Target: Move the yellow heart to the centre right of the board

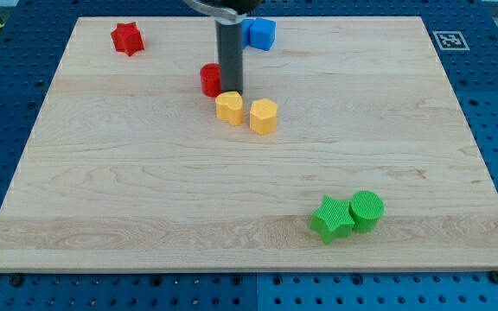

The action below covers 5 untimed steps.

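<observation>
Nearest the view's bottom, the green star and the green cylinder sit touching each other on the wooden bench. They are well apart from the yellow heart, toward the view's bottom and right of it, with the star the closer of the two. The yellow heart itself, the block the task names, lies a little to the view's left of the bench's middle line and in the upper half of the bench, so well short of the centre right. Just beside the heart on the view's right, and slightly lower, stands a second yellow block with flat sides, perhaps a hexagon; a narrow gap seems to separate the two. My tip comes down right at the heart's upper edge, touching it or very nearly so; I cannot tell which. The tool is only this straight dark rod, so it grips nothing and has no open or closed state to read. A red block sits just above and to the view's left of the heart, partly hidden behind the rod, its shape unclear. Farther up and slightly to the view's right of the heart is a blue block, roughly cube-like. Well to the upper left of the heart lies the red star.
</observation>
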### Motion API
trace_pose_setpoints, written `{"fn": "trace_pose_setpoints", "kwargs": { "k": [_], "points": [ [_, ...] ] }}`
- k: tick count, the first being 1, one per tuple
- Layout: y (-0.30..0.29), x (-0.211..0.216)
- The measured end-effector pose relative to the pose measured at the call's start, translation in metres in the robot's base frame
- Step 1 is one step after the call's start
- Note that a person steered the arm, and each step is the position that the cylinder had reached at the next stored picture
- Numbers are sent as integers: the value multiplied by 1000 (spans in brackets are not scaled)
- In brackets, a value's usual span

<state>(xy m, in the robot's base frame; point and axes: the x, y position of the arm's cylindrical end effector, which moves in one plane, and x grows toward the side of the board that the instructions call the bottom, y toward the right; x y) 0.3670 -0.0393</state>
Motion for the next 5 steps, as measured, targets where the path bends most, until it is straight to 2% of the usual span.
{"fn": "trace_pose_setpoints", "kwargs": {
  "k": [2, 5],
  "points": [
    [-31, -25],
    [-88, -37]
  ]
}}
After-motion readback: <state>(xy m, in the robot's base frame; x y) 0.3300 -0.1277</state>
